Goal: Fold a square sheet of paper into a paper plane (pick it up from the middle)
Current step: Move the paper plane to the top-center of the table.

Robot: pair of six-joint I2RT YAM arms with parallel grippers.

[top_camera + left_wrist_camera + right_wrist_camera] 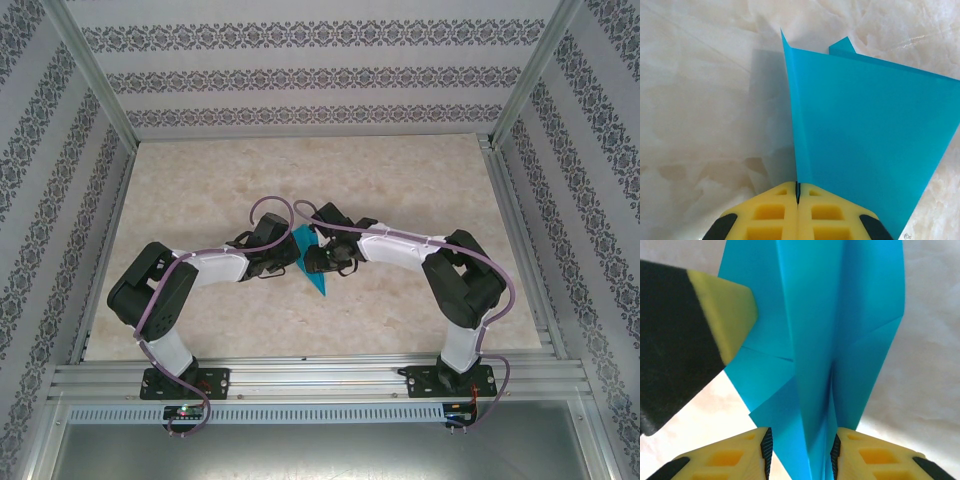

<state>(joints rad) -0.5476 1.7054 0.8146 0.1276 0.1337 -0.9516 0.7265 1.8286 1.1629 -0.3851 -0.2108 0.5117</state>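
Overhead view looks down; both wrist views closely share the paper plane (312, 262).

Both arms bend inward to meet mid-table, left gripper (797, 200) pinched tight, right gripper (800, 450) jaws partly parted.

Light is coming in bright and even from overhead. The bench (400, 320) is glaring pale in both wrist views. The paper plane (865, 130) is casting a soft shadow leftward. The left gripper's finger (685, 335) is blurring close to the lens.

Paper plane (312, 262) sits mid-table (400, 180) — left gripper (285, 255) at its left, right gripper (322, 258) at its right. Both touch it.
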